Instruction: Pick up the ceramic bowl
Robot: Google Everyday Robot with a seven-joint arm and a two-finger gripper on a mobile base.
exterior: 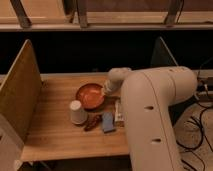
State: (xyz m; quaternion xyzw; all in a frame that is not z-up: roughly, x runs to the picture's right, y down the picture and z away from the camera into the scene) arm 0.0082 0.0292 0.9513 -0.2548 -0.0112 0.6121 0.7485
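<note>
The ceramic bowl [89,95], round, shallow and reddish-orange with a darker rim, sits on the wooden table [55,130] near its middle. My white arm [150,110] reaches in from the right. The gripper [107,90] at its end sits at the bowl's right rim, and the arm hides its fingertips. An upturned white cup [77,112] stands just in front and left of the bowl.
A brown object [92,122], a blue object [108,121] and a pale packet [119,112] lie in front of the bowl. Wooden side panels stand at the table's left [20,87] and far right [162,52]. A dark gap runs behind the table. Cables lie on the floor at right.
</note>
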